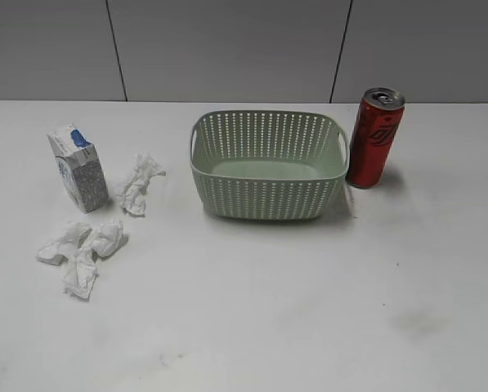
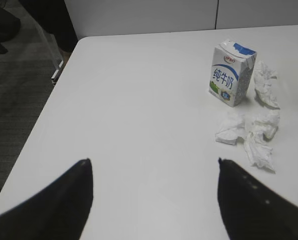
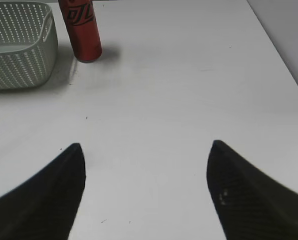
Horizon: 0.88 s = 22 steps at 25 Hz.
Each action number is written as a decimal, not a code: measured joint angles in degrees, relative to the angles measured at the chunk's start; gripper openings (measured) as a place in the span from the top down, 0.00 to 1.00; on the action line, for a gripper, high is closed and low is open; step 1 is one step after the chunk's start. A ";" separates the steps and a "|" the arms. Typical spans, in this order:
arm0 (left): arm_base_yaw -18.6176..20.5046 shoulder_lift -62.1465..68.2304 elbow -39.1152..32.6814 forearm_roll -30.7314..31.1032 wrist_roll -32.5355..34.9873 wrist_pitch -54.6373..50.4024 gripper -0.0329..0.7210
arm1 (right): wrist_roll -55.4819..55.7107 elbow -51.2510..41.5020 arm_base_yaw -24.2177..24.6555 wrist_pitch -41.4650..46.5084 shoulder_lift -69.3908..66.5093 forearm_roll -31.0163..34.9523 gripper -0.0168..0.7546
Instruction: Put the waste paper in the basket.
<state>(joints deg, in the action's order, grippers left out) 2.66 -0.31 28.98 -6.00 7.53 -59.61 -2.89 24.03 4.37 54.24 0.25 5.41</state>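
Several wads of waste paper (image 2: 253,135) lie on the tabletop (image 1: 268,310) beside the carton (image 2: 231,74), ahead-right of the left fingers (image 2: 84,192) (spread apart, holding nothing), well left of the basket (image 1: 268,166); right fingers (image 3: 74,172) likewise apart.

White-and-blue milk carton (image 1: 78,167) upright on white table (image 1: 268,310), red can (image 1: 375,138) upright

Exterior camera looks down at a slant across the white table (image 1: 309,310) toward the wall. Left wrist camera faces the milk carton (image 2: 231,74), right wrist camera the red can (image 3: 81,29); both show in the exterior view.
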 joint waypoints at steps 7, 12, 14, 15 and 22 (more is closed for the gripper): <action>0.00 0.00 0.00 0.00 0.00 0.00 0.21 | 0.00 0.00 0.00 0.00 0.00 0.00 0.24; 0.00 0.00 0.00 0.00 0.00 0.00 0.21 | 0.00 0.00 0.00 0.00 0.00 0.00 0.24; 0.00 0.00 0.00 0.00 0.00 0.00 0.21 | 0.00 0.00 0.00 0.00 0.00 0.00 0.24; 0.00 0.00 0.00 0.00 0.00 0.00 0.21 | 0.00 0.00 0.00 0.00 0.00 0.00 0.24; 0.00 0.00 0.00 0.00 0.00 0.00 0.21 | 0.00 0.00 0.00 0.00 0.00 0.00 0.24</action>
<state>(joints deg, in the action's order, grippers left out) 2.66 -0.31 28.98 -6.00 7.53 -59.61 -2.89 24.03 4.37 54.24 0.25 5.41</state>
